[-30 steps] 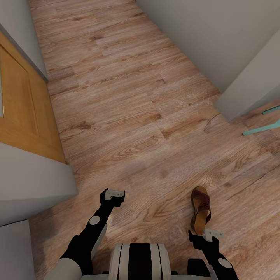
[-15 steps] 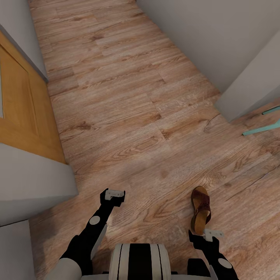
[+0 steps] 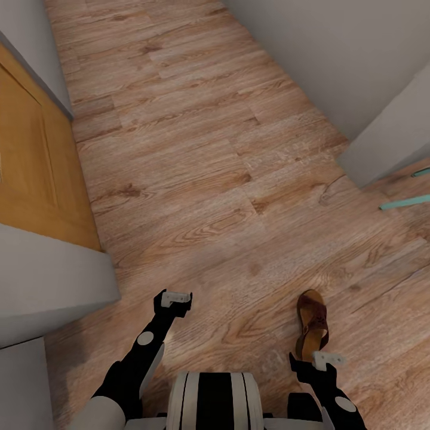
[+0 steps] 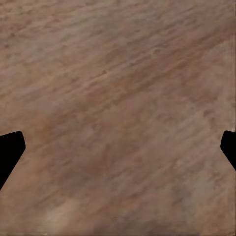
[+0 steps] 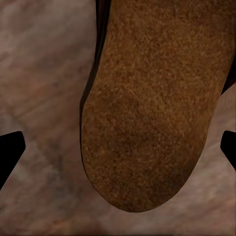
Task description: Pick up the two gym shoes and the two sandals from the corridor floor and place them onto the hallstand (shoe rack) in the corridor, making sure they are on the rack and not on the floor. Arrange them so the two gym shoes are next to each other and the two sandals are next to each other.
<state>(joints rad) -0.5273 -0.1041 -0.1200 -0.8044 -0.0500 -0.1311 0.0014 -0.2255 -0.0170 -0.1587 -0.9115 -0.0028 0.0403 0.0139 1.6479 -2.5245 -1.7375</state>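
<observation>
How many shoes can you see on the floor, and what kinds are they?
Sandals: 1, the sandal lying on the corridor floor, just ahead of the right gripper
Gym shoes: 0
Total: 1

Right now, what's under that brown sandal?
The sandal lies flat on the wood-plank floor, just ahead of the right claw. The boards directly beneath its sole are covered.

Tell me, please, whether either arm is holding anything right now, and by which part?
Nothing is held: both sets of jaws stand open, and the sandal lies on the floor.
</observation>
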